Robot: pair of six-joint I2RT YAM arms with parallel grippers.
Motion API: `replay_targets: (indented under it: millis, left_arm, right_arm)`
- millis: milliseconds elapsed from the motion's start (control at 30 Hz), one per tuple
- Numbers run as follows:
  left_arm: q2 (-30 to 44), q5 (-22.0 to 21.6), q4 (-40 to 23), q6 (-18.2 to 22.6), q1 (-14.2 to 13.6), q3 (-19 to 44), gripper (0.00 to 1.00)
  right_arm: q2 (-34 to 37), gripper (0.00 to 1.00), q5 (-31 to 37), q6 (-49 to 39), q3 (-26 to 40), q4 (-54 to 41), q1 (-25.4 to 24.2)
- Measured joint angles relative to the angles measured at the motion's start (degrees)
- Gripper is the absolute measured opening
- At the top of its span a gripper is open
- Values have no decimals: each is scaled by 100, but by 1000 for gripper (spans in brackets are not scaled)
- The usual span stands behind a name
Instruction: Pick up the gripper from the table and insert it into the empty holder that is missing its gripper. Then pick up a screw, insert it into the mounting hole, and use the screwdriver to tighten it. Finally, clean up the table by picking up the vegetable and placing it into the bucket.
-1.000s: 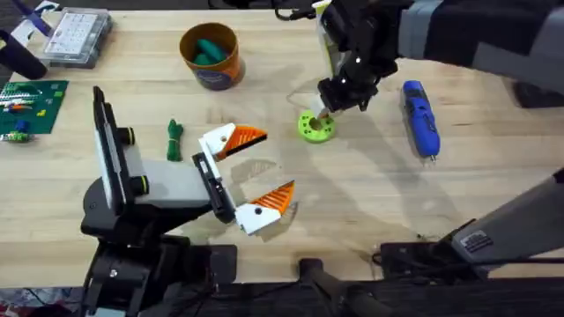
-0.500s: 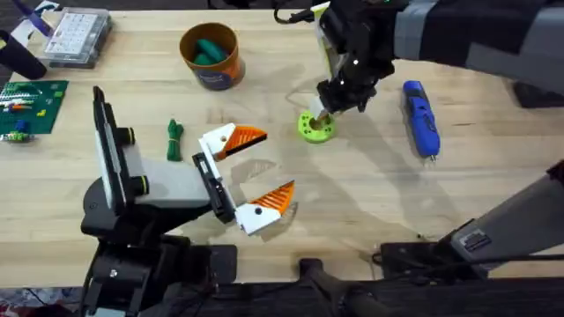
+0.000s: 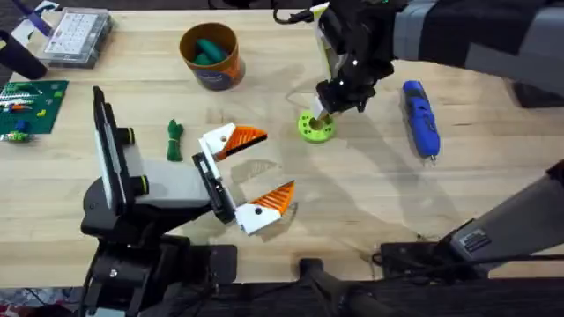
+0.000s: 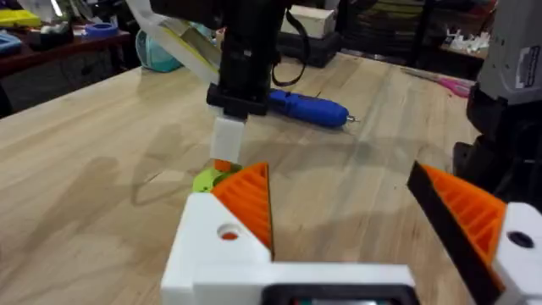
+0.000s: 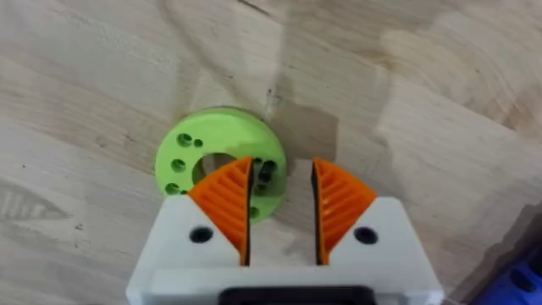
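Here, in the overhead view, the right gripper (image 3: 328,113) hangs directly over the lime-green disc (image 3: 315,128), so the step in hand is probably fetching a screw. The left gripper is held up at the desk's (image 3: 370,202) near left, with a white finger piece at each end of its crossbar. The screwdriver (image 3: 420,119) lies just right of the disc. The vegetable (image 3: 174,139) rests beside the left gripper, well short of the bucket (image 3: 216,75).

In the left wrist view, the left gripper (image 4: 334,182) is spread wide, looking toward the disc and the other arm's descending finger.

In the right wrist view, the orange pads (image 5: 227,199) stand a narrow gap apart over the disc's rim. A small dark piece, perhaps a screw, sits in a hole beside one pad, and nothing is clearly pinched.

The likely risks are these:
- Closing off-centre could let a pad catch the rim and drag or tip the disc.
- The screw could be nipped by its edge and dropped on the way to the mounting hole.
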Motion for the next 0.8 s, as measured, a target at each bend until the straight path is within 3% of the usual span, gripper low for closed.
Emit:
replay_targets:
  millis: [467,633,800]
  left_arm:
    - [0,0,0,0,0,0,986]
    - [0,0,0,0,0,0,986]
    - [0,0,0,0,0,0,986]
  right_arm:
    - [0,240,-2,2,0,0,0]
    - [0,107,-20,19,0,0,0]
    - [0,90,-22,20,0,0,11]
